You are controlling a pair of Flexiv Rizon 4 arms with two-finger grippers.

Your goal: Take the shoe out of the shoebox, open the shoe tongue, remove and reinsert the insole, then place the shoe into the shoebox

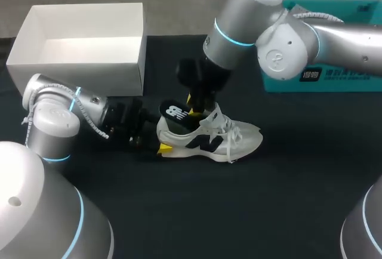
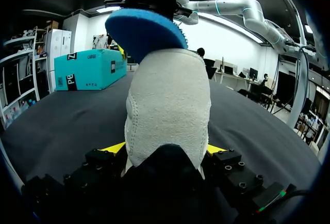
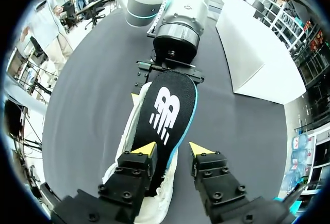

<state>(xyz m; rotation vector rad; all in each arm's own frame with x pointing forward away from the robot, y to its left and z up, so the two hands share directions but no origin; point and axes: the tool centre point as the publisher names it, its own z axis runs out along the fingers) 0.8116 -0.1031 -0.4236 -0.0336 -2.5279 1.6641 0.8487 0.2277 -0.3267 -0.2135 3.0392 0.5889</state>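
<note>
Left claw (image 2: 165, 148) clamped on shoe (image 1: 209, 136) heel, steadying it on bench (image 1: 268, 199) | right claw (image 3: 172, 150) spread astride half-raised insole (image 3: 167, 110), one tip touching, no grip | insole step judged unfinished.

A desk (image 1: 286, 181) covered in matte black cloth fills the scene, its surface plain and slightly rumpled, running out to all sides. Light falls evenly from above and leaves only a faint grey sheen on the cloth. At the desk's far right corner stands a teal box (image 1: 352, 84) with a black label on its front face, resting flat on the cloth.
</note>
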